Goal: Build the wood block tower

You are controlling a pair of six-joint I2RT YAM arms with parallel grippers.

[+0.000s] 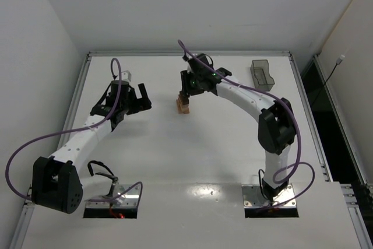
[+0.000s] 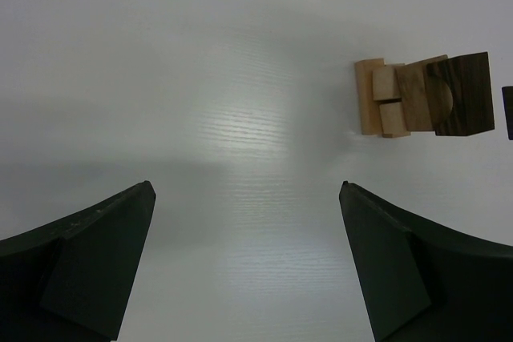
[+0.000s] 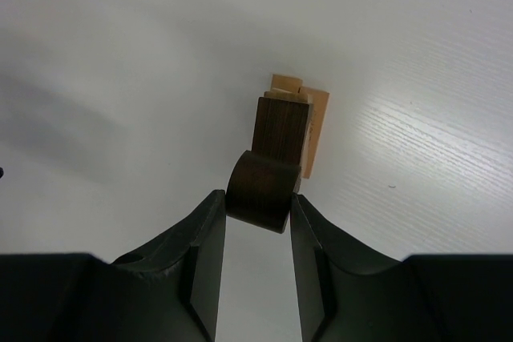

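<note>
The wood block tower (image 1: 183,105) stands mid-table, a tan base with a dark brown arch block on top. In the left wrist view the tower (image 2: 401,98) is at the upper right, with a rounded dark piece seated in the arch's hollow. My right gripper (image 3: 258,198) is over the tower (image 3: 282,130) and shut on that dark brown half-round block (image 3: 260,190), one finger on each side. The right gripper also shows in the top view (image 1: 187,88). My left gripper (image 2: 246,190) is open and empty, left of the tower (image 1: 140,100).
A clear grey plastic bin (image 1: 262,74) stands at the back right of the white table (image 1: 192,161). The table's raised rim runs along the back and both sides. Purple cables loop off both arms.
</note>
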